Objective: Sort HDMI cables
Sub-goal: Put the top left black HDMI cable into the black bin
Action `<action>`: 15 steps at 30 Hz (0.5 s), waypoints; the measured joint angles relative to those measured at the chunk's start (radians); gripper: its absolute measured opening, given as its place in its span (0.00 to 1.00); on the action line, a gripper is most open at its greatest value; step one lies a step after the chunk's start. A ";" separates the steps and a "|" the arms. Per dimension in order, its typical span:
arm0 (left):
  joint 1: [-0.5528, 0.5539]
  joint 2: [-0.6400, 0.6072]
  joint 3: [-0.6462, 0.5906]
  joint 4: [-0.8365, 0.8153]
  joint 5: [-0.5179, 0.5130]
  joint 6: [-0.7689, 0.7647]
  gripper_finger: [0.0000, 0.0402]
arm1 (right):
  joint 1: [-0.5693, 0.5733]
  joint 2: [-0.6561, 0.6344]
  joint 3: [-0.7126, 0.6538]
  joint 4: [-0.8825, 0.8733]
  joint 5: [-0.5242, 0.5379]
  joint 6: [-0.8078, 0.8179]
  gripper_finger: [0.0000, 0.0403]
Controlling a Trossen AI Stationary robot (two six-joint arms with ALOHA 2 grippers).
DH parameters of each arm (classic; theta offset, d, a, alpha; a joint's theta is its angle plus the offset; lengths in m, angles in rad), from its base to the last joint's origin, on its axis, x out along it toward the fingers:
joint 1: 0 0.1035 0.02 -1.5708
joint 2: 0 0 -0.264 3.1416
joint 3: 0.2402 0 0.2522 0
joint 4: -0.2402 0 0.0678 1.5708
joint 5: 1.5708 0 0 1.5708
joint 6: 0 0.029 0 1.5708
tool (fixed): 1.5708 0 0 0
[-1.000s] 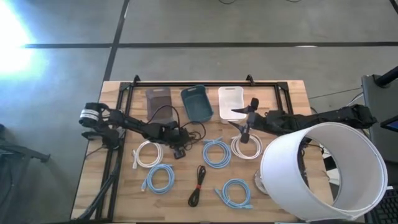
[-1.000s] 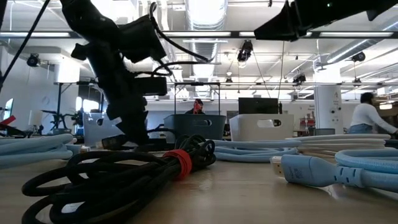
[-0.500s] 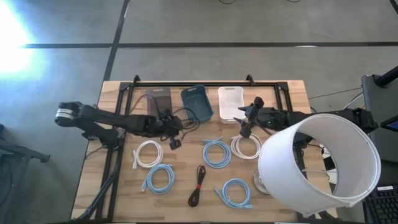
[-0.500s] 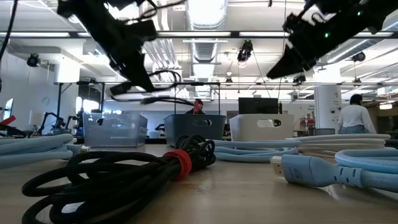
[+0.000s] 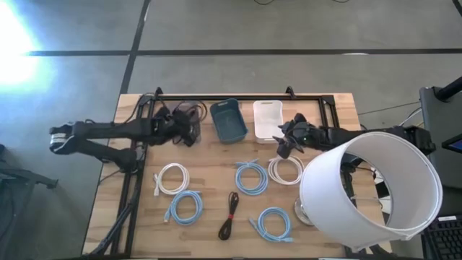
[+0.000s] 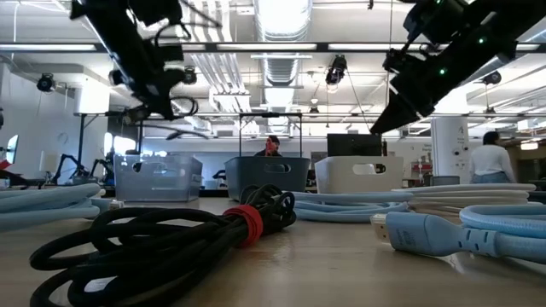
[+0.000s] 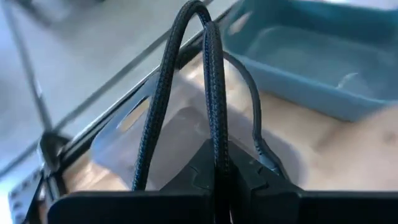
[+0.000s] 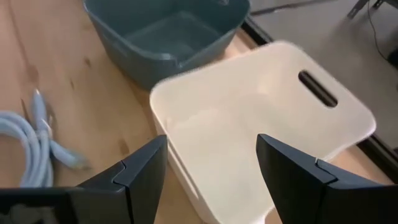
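The left gripper (image 5: pixel 182 124), clamped on a looped black braided HDMI cable (image 7: pixel 208 93), now hangs over the clear plastic bin (image 7: pixel 155 140) at the table's far edge, having swung there within the last second from the middle of the wooden table (image 5: pixel 209 188), where it lifted the coil. By that reading, one black cable is about to be sorted, needing only a release. The right gripper (image 5: pixel 286 139), its fingers spread wide and empty, has drawn back from the white coil (image 5: pixel 286 171) and now sits over the white plastic bin (image 8: pixel 261 143), beside the teal plastic bin (image 8: pixel 165 34). On the table remain six coils: three light blue cables (image 5: pixel 251 177), two white ones, including the coil at (image 5: pixel 171 178), and one black bundle with a red tie (image 6: pixel 247 223). Three bins stand in a row.
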State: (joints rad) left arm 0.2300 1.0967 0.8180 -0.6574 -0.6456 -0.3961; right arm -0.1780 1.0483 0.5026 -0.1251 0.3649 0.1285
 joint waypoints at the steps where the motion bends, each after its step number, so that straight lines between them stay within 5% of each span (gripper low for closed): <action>1: 0.034 0.009 -0.009 0.013 0.003 -0.008 0.05 | 0.000 0.009 0.000 -0.003 0.000 0.000 0.60; 7: 0.209 0.104 -0.064 0.154 0.096 -0.012 0.05 | 0.000 0.051 0.000 -0.006 0.000 -0.027 0.60; 15: 0.295 0.287 -0.055 0.258 0.185 -0.012 0.15 | 0.000 0.058 0.000 -0.006 0.001 -0.052 0.61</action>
State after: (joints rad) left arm 0.5246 1.3836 0.7633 -0.3991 -0.4603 -0.4085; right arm -0.1776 1.1062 0.5026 -0.1314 0.3656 0.0761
